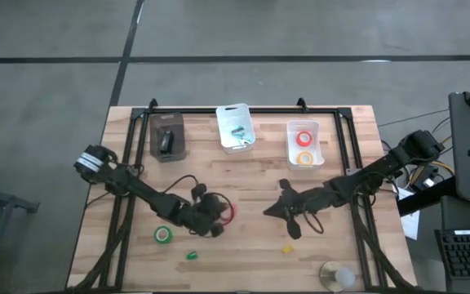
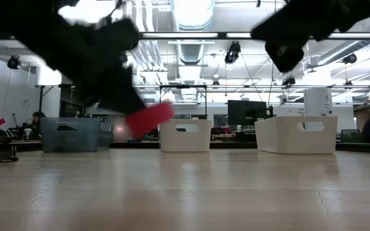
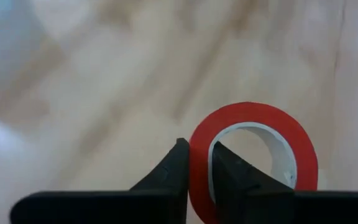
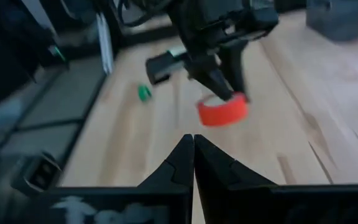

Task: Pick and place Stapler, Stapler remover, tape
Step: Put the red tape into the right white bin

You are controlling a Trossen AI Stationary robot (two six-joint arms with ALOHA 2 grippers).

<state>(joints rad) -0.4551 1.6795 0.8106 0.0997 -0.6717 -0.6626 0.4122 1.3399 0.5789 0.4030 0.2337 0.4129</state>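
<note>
My left gripper (image 1: 221,214) (image 3: 197,147) sits over the middle of the table, shut on a red-orange tape roll (image 1: 229,211) (image 2: 149,119) (image 4: 222,109). My right gripper (image 1: 269,211) (image 4: 193,139) hovers shut just to the right of it, pointing at the roll and touching nothing. A green tape roll (image 1: 163,235) lies flat on the table near the front left. Another red roll (image 1: 303,137) and a yellow roll (image 1: 304,158) lie in the right white bin (image 1: 320,145). The stapler (image 1: 166,141) lies in the dark bin, the stapler remover (image 1: 238,130) in the middle white bin. My left gripper pinches the wall of the red-orange roll (image 3: 199,180), one finger (image 3: 229,174) inside the open centre and one finger (image 3: 176,168) outside. The fingers slant down from the table's left. The roll is lifted clear of the table and hangs tilted at the fingers' ends.
Three bins stand in a row along the far edge. A small green piece (image 1: 192,255) and a small yellow piece (image 1: 287,247) lie near the front. A clear round object (image 1: 337,276) sits at the front right corner. Bare wood lies between the grippers and the bins.
</note>
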